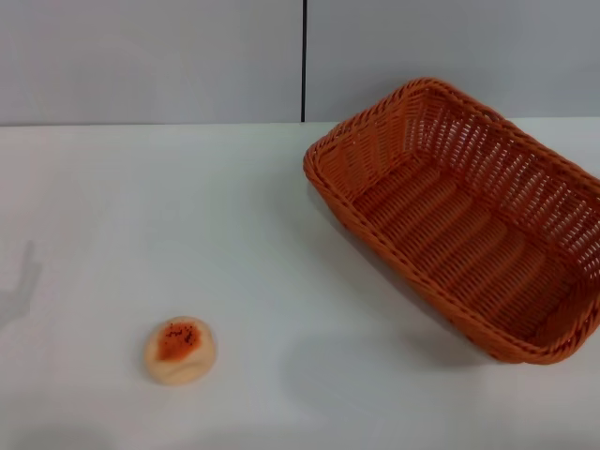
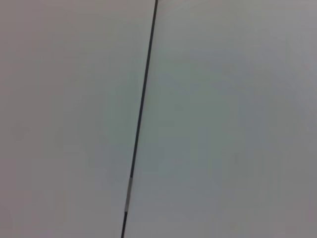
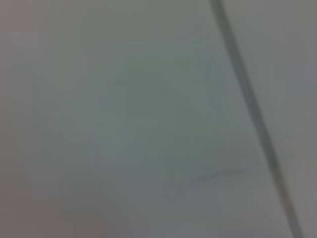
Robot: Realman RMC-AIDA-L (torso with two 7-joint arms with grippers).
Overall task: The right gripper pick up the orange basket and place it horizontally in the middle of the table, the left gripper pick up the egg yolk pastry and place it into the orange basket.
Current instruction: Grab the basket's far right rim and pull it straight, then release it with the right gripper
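Observation:
The orange basket [image 1: 469,216] lies empty on the right side of the white table [image 1: 281,234], set at a slant with one corner toward the back wall. The egg yolk pastry [image 1: 179,349] sits alone near the front left of the table, its orange-red speckled patch facing up. Neither gripper appears in the head view. Both wrist views take in only a pale grey wall with a thin dark seam [image 2: 141,119].
A grey wall with a vertical dark seam [image 1: 304,61] runs behind the table's far edge. A faint shadow [image 1: 21,286] falls on the tabletop at the far left.

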